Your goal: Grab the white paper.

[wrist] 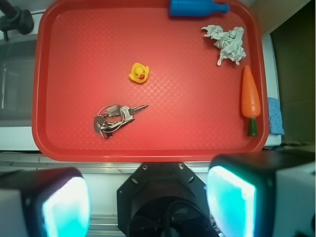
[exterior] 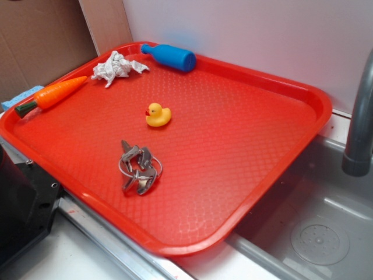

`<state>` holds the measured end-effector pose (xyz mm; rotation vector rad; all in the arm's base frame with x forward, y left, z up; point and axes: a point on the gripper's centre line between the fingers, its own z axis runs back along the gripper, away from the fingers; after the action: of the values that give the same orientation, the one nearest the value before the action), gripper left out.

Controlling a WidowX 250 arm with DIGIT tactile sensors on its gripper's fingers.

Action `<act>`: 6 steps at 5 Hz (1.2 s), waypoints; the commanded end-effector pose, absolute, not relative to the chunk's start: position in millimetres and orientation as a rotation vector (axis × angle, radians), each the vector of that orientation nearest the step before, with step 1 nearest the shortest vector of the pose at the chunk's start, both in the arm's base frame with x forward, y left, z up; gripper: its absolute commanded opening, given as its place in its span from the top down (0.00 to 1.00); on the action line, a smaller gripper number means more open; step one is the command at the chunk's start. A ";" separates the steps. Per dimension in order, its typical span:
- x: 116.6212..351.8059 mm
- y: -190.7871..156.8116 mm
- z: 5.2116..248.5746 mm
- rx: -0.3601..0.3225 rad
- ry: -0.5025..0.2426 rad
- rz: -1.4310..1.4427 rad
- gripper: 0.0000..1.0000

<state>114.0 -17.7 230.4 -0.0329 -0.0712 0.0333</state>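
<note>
Crumpled white paper (wrist: pixel 226 42) lies on the dimpled tray (wrist: pixel 74 49); pincer (wrist: pixel 148 205) spread wide.

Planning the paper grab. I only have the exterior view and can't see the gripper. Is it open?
Observer: Yes. In the wrist view the gripper is open, with nothing between its fingers.
Operator: Over the tray?
Observer: No. It appears short of the red tray, outside the rim nearest the keys.
Operator: Paper from there?
Observer: The white paper sits in the wrist view's far right corner, apart from the carrot and blue bottle.
</note>
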 end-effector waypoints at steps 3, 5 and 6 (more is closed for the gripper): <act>189.5 67.9 203.0 -0.021 -0.393 0.730 0.00; 233.7 118.2 164.3 0.040 -0.493 0.906 0.00; 257.4 133.3 128.3 0.077 -0.524 0.926 0.00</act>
<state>259.1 127.1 110.3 0.0820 -0.4693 0.9181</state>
